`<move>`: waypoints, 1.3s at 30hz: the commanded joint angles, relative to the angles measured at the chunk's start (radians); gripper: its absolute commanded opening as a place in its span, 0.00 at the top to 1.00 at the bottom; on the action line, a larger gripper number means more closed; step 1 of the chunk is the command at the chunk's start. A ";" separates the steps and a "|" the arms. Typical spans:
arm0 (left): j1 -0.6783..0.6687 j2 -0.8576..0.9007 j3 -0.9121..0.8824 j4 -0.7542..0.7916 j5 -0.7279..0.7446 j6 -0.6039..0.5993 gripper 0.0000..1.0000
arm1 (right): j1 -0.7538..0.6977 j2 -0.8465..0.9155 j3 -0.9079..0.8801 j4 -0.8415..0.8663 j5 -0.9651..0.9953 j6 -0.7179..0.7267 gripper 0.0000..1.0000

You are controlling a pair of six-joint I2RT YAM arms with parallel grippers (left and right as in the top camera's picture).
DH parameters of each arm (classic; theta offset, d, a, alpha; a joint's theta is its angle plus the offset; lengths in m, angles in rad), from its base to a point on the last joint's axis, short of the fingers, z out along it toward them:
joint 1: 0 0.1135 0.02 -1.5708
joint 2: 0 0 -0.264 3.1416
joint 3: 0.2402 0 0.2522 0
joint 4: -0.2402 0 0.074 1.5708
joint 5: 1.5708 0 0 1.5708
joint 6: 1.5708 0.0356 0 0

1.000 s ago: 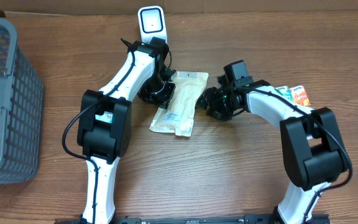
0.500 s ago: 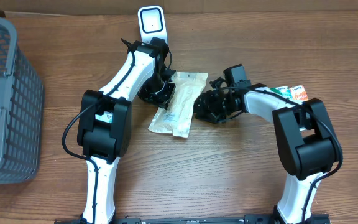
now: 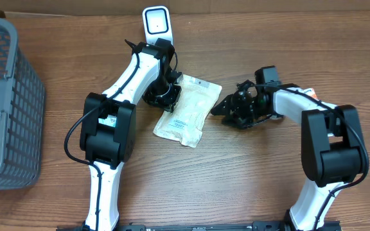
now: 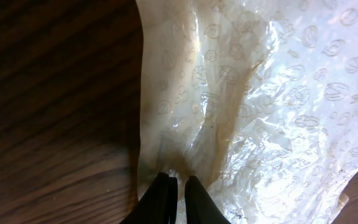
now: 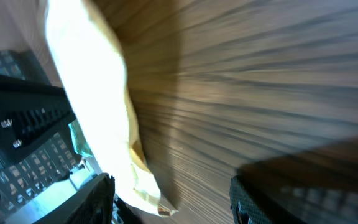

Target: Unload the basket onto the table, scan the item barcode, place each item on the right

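— Where is the cream bubble-lined plastic pouch (image 3: 188, 110) lying?
— It is lying slantwise on the brown wooden worktop (image 3: 236, 179), between the two arms and below the white upright scanner (image 3: 155, 22), which is standing at the far edge.
— What is the left pincer (image 4: 178, 191) doing?
— It is sitting at the pouch's left edge with its black fingers drawn almost together. I cannot tell whether any film is caught between them.
— And the right pincer (image 5: 173, 200)?
— It is hanging just beside the pouch's right edge with its fingers partly open and the pouch's edge and bare wood showing between them, so it is gripping nothing.
— Anything else?
— A grey plastic lattice basket (image 3: 24, 109) is standing at the left, well apart from the pouch
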State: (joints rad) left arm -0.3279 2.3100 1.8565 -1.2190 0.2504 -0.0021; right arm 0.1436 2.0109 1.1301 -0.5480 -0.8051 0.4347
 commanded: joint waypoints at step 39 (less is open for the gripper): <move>-0.011 0.013 -0.005 0.016 0.008 -0.014 0.46 | 0.296 -0.317 0.224 -0.372 0.662 0.060 0.96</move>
State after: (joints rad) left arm -0.3279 2.3100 1.8565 -1.2076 0.2504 -0.0132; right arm 0.4076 1.7256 1.2446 -0.8425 -0.3737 0.5701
